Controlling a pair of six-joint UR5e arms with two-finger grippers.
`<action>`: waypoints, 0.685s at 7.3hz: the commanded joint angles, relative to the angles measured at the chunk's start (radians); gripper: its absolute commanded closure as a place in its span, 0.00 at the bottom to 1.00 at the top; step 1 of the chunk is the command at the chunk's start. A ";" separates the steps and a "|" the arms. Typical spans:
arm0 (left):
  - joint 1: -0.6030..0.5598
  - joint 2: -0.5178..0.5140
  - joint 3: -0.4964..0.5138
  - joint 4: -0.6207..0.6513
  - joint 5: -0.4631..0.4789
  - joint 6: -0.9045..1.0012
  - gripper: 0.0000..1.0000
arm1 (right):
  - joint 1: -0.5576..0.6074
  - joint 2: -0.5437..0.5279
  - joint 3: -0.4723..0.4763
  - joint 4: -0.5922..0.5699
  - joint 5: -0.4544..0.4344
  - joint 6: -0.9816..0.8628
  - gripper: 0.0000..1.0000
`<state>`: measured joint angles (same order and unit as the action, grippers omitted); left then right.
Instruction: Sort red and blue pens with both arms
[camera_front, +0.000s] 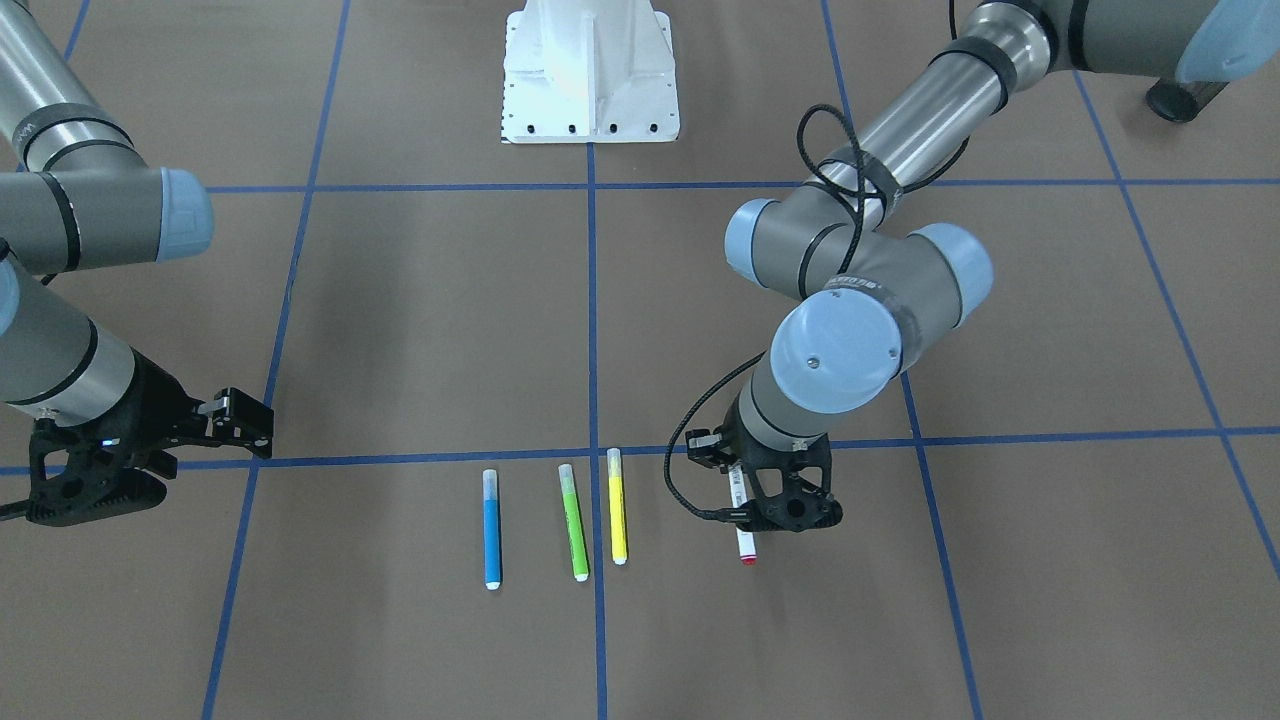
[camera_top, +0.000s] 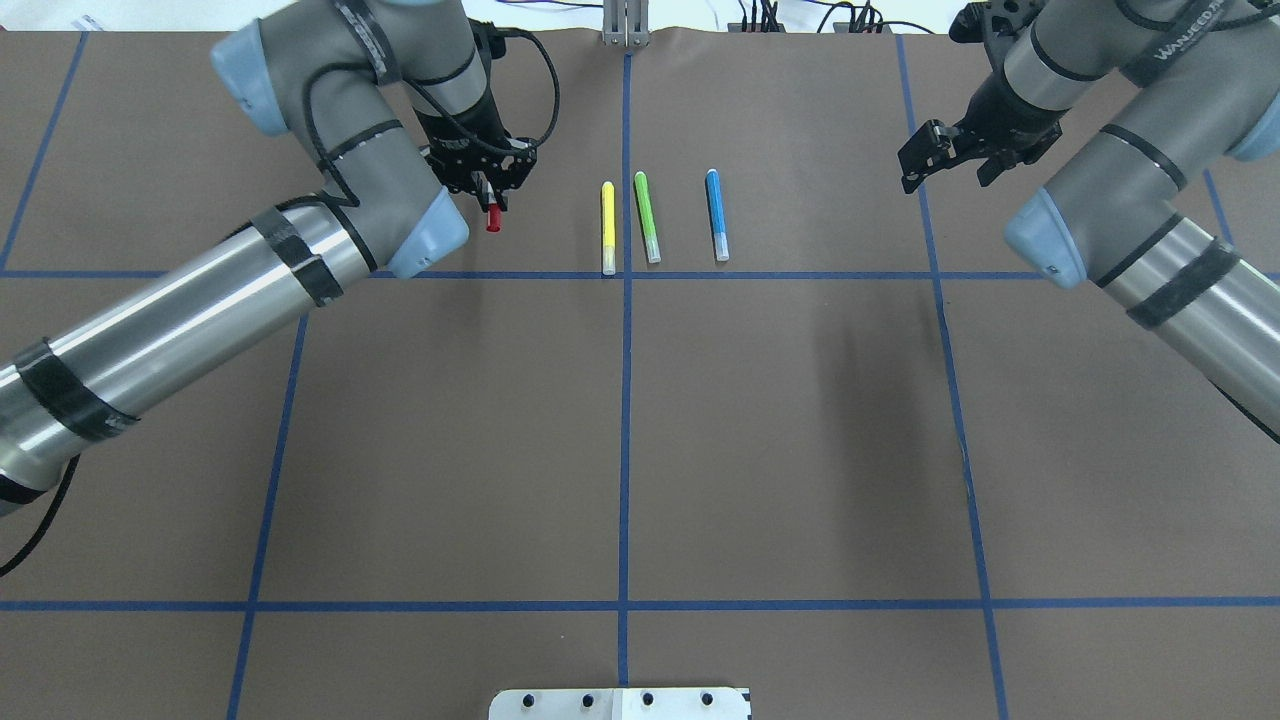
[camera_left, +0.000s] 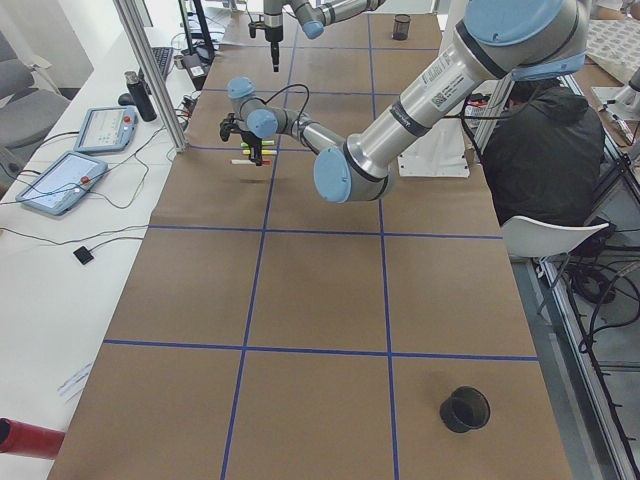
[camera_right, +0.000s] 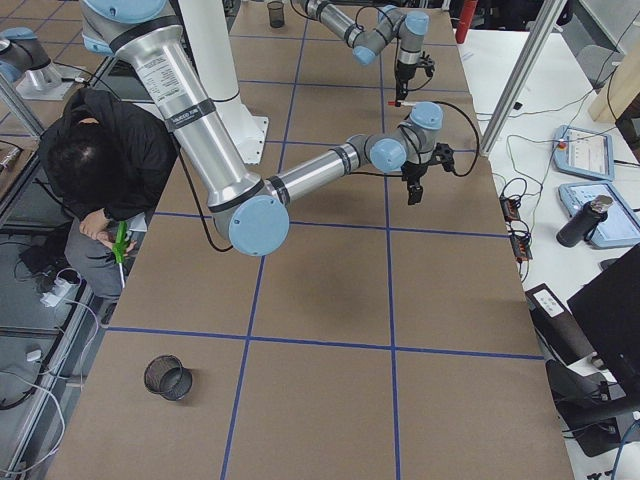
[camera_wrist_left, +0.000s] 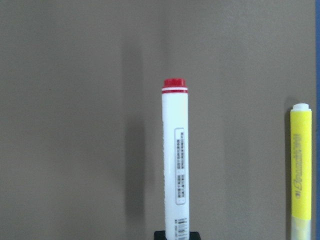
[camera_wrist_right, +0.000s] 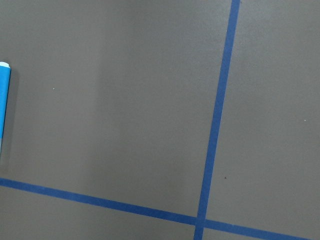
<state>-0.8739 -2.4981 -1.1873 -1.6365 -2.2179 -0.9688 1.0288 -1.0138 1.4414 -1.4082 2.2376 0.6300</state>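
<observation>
The red pen (camera_wrist_left: 175, 160), a white barrel with a red end, is held in my left gripper (camera_top: 490, 185), which is shut on it; its red cap (camera_top: 492, 218) pokes out below the fingers. In the front view that gripper (camera_front: 760, 510) sits right of the row of pens, with the red pen (camera_front: 745, 540) well above the table. The blue pen (camera_top: 716, 212) lies flat, also seen as the blue pen (camera_front: 491, 528), and its edge shows in the right wrist view (camera_wrist_right: 4, 100). My right gripper (camera_top: 922, 160) hovers open and empty, well to the side of the blue pen.
A green highlighter (camera_top: 646, 215) and a yellow highlighter (camera_top: 607, 225) lie side by side between the red and blue pens. A black cup (camera_left: 465, 408) stands at the left end of the table, a mesh cup (camera_right: 167, 376) at the right end. A person (camera_right: 100, 160) sits beside the robot.
</observation>
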 joint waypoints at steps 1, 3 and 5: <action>-0.069 0.065 -0.283 0.333 -0.026 -0.080 1.00 | -0.026 0.122 -0.120 0.000 -0.004 0.040 0.01; -0.126 0.149 -0.353 0.342 -0.026 -0.150 1.00 | -0.058 0.170 -0.157 -0.001 -0.007 0.039 0.01; -0.215 0.249 -0.426 0.345 -0.026 -0.145 1.00 | -0.091 0.222 -0.190 -0.006 -0.024 0.113 0.01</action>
<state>-1.0352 -2.3175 -1.5580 -1.2963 -2.2439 -1.1135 0.9596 -0.8203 1.2701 -1.4121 2.2259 0.6984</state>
